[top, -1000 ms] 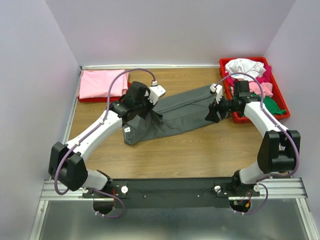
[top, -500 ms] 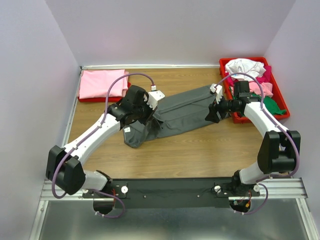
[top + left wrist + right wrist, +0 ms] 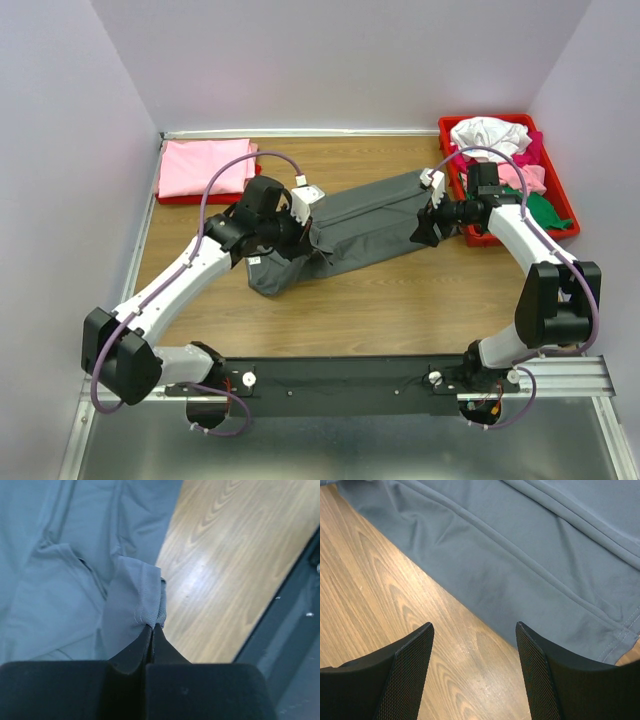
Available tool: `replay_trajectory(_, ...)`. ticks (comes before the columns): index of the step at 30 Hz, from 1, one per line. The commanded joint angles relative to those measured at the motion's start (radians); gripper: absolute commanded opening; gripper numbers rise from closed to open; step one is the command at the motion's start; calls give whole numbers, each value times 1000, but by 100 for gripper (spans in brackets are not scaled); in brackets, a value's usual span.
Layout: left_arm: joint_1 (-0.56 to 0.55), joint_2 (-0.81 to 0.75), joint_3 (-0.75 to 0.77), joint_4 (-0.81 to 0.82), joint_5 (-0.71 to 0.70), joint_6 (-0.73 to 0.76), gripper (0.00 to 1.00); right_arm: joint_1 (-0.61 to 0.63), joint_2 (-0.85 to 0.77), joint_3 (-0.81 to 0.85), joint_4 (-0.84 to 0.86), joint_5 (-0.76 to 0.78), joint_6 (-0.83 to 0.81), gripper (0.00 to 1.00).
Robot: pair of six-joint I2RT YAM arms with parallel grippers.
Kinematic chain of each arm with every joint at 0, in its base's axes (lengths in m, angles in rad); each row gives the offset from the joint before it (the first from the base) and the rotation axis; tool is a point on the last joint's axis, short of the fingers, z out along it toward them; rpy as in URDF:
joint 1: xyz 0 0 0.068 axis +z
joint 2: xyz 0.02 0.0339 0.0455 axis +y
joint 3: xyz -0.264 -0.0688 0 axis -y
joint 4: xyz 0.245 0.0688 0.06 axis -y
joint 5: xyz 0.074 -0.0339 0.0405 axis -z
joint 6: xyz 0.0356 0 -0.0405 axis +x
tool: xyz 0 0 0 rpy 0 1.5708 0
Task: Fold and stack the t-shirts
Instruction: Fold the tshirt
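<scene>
Grey t-shirt [image 3: 365, 225]: bunched lengthwise across frame centre on tabletop [image 3: 400, 300].
Left pincer [image 3: 152, 626]: clenched on its hem.
Right pincer [image 3: 473, 626]: released, above shirt edge.

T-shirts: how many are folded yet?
One soft pink t-shirt lies folded far left. The big dark grey t-shirt is in progress: left hand shut on its hem, right hand open above its edge. Crumpled white, pink, magenta and green shirts wait in the red plastic tray.
</scene>
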Motion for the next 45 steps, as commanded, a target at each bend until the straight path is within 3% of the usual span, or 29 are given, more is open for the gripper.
replay_trajectory(1,5,-36,-36,-44,64,-113,0,4,-34,-14,9,1,-19,74)
replay_trajectory(12,4,-176,-142,-25,96,-233,0,2,-34,-16,9,3,-20,74)
replay_trajectory(22,5,-163,-170,-58,163,-230,0,2,-33,-21,8,7,-32,74)
replay_trajectory(25,4,-163,-184,-58,165,-229,0,4,-39,-14,8,56,-60,74)
replay_trajectory(29,5,-173,-213,-38,165,-242,0,2,-11,25,3,239,-126,77)
replay_trajectory(34,5,-170,-221,-19,162,-247,0,1,96,62,-20,387,-481,80)
replay_trajectory(39,5,-170,-227,1,164,-252,0,-25,208,175,-125,343,-787,80)
replay_trajectory(45,4,-176,-225,5,170,-253,0,-25,444,457,-282,342,-868,79)
